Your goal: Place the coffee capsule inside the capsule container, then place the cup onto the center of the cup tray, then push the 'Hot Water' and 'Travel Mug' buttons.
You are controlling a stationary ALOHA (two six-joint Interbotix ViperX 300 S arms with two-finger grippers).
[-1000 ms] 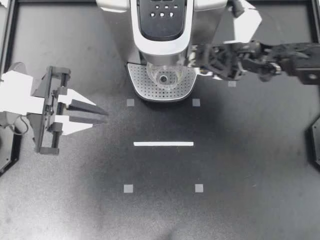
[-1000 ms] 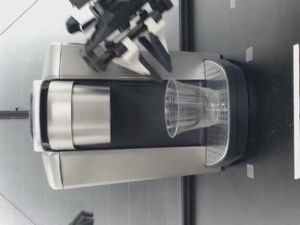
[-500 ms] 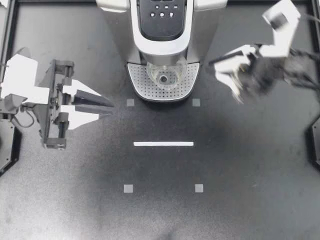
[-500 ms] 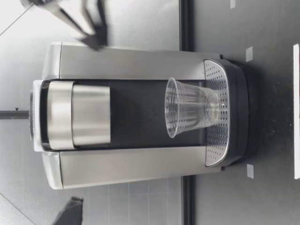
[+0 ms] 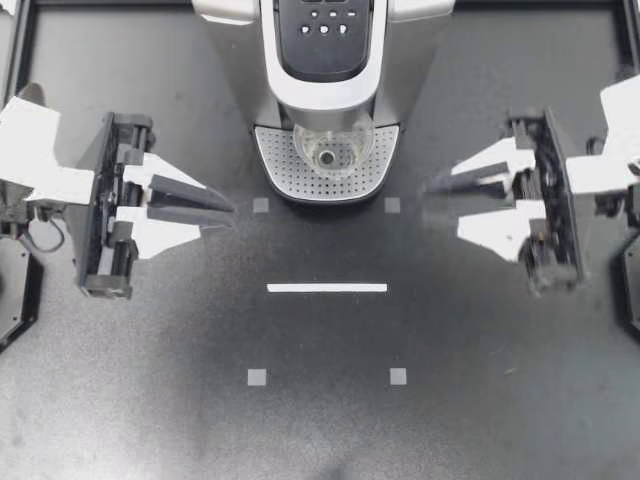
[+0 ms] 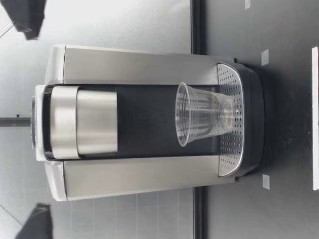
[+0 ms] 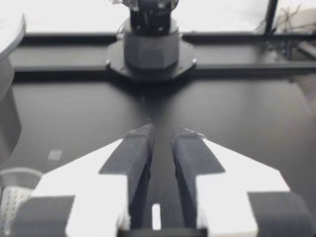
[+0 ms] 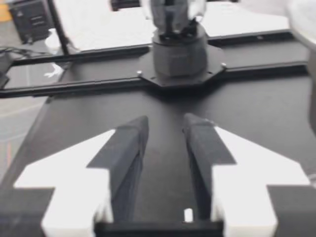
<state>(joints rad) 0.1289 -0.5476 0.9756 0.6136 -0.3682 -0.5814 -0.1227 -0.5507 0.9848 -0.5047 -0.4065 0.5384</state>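
A clear plastic cup [image 5: 327, 153] stands upright on the perforated cup tray [image 5: 280, 165] of the silver coffee machine [image 5: 235, 60]. From table height the cup [image 6: 202, 121] sits under the closed brew head [image 6: 82, 122]. The button panel [image 5: 325, 25] faces up on the machine's top. No capsule shows. My left gripper [image 5: 225, 213] hovers left of the tray, its fingers a narrow gap apart with nothing between them [image 7: 162, 134]. My right gripper [image 5: 440, 205] hovers right of the tray, open and empty [image 8: 165, 123].
A white tape line [image 5: 327, 288] and small grey square markers [image 5: 257, 377] lie on the black table in front of the machine. A black frame rail [image 5: 20, 60] borders the table. Each arm's base [image 7: 150, 49] [image 8: 180, 54] shows ahead of the other's gripper.
My right arm has drawn back from beside the machine to the table's right side, and its gripper now points toward the middle. My left gripper has shifted slightly toward the machine.
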